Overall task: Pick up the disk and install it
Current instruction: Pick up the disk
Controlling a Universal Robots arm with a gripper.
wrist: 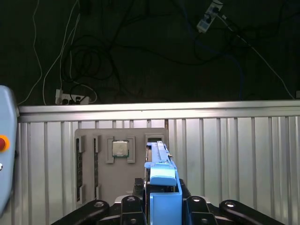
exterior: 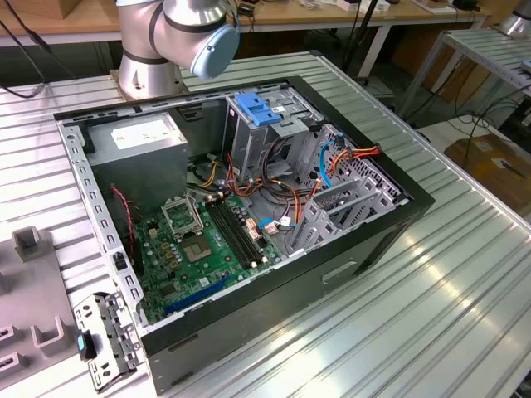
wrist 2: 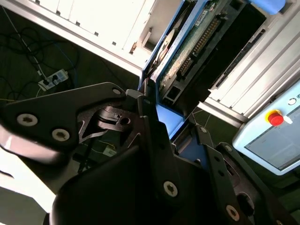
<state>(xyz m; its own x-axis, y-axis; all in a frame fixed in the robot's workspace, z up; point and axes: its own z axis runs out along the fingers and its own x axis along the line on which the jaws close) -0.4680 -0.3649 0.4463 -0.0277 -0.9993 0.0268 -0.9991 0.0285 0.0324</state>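
Observation:
My gripper is shut on the disk, which stands edge-on between the black fingers, its bright blue carrier rail facing the first wrist view. In the second wrist view the disk shows its green circuit board and dark connector inside the blue frame, rising out of my gripper. I hold it in the air, high above a ribbed metal table. In the exterior view the open computer case lies on its side with a tall grey drive cage topped by a blue latch.
Far below the held disk lies a grey parts tray with a processor chip. The arm's base stands behind the case. A motherboard and orange and blue cables fill the case. A pendant with a red button hangs nearby.

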